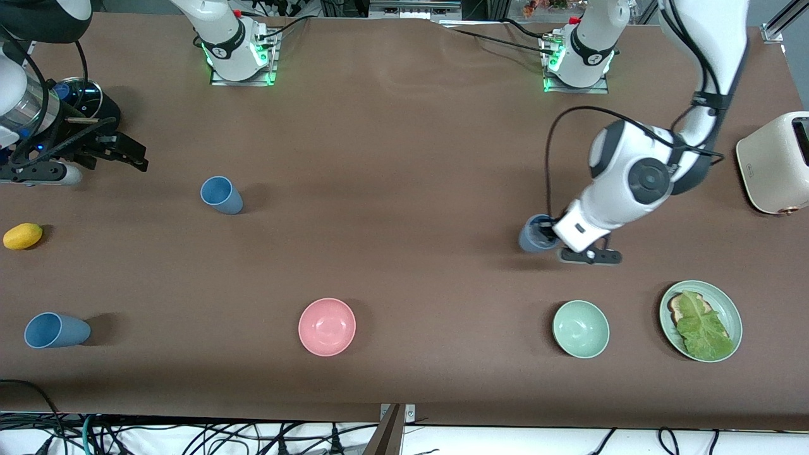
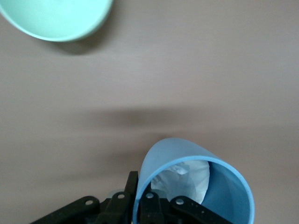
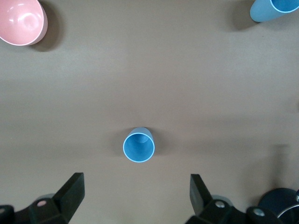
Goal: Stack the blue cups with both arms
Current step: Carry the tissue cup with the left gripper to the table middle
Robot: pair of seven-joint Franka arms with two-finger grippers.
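the left gripper (image 1: pixel 548 239) pinches the rim of a light, stiff blue cup (image 1: pixel 536 233) near the green bowl (image 1: pixel 581 328), while the right gripper (image 3: pixel 135 196) waits wide open over another cup (image 3: pixel 138 146).

Left pincer (image 1: pixel 548 235) mostly hidden by wrist; its blue cup (image 1: pixel 535 234) partly covered; toaster (image 1: pixel 774 163) cut by edge.
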